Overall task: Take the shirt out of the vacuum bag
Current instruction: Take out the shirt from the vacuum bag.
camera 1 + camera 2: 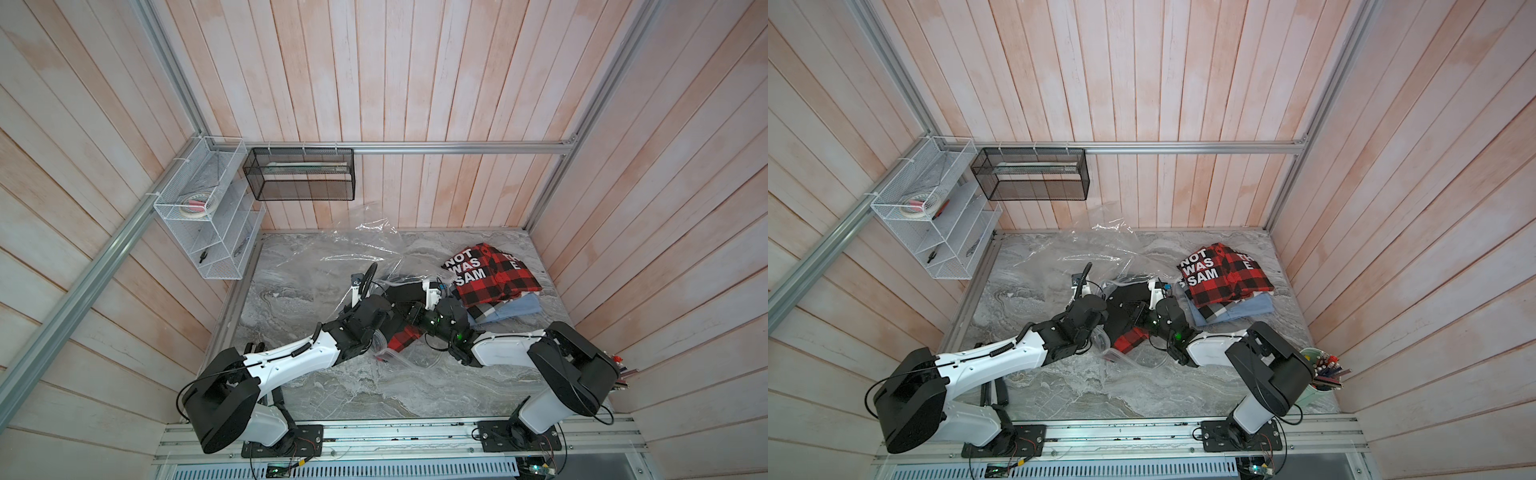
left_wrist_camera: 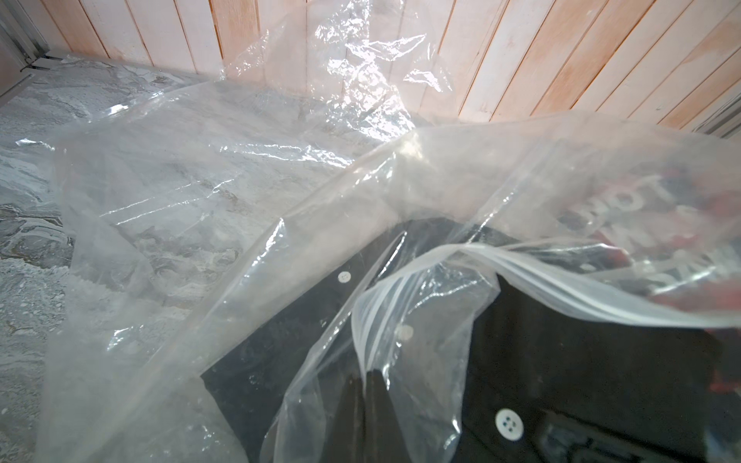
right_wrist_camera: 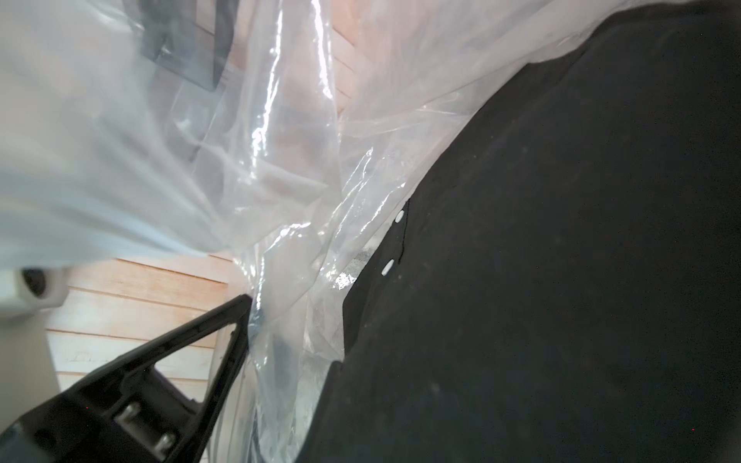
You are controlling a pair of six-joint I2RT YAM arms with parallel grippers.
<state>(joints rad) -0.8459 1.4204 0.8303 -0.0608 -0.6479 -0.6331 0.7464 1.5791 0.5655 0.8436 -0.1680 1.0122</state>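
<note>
Black shirt [image 2: 581, 381], white buttons showing, sits in the mouth of the vacuum bag [image 2: 208, 192], right in front of the left gripper [image 2: 367, 401]. Its jaws are pressed together on a fold of the bag's film, just under the raised zip lip. The right gripper [image 3: 256, 316] pinches the shirt itself. Beyond both grippers the bag sprawls crinkled across the grey marbled table [image 1: 332, 386] to the pale plank wall [image 1: 415, 83]. Near the right gripper lies a plaid pile of folded shirts [image 1: 490, 274]. Well past the left one, a black mesh basket [image 1: 299, 174] and a white wire rack [image 1: 208, 216] hang from the aluminium rail [image 1: 415, 147].
</note>
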